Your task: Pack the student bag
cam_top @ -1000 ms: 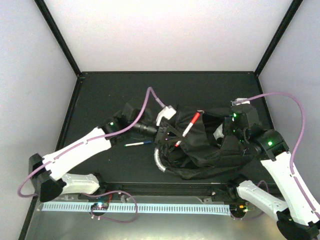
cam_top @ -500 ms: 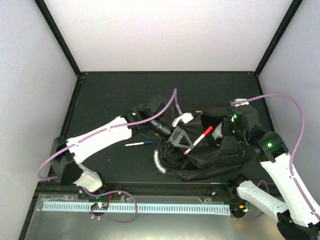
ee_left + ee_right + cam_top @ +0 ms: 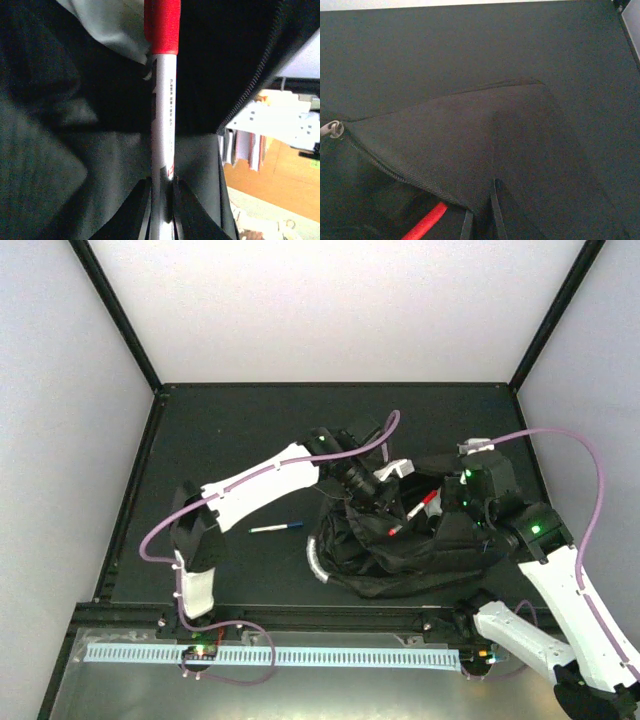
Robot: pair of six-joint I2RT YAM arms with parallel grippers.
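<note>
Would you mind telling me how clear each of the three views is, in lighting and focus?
Top external: evenly lit, yet the black student bag barely separates from the dark table. Left wrist: the marker looks slightly soft up close, the bag interior near black, the right background washed out. Right wrist: dim and low-contrast, fabric weave fairly sharp.

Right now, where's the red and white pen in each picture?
Top external: pen right of centre, slanting into the student bag.
Left wrist: centre, upright, pinched by the fingers at the bottom.
Right wrist: only its red end, bottom left.
Shared landmark: the black bag; both wrist views show its zipper.
</note>
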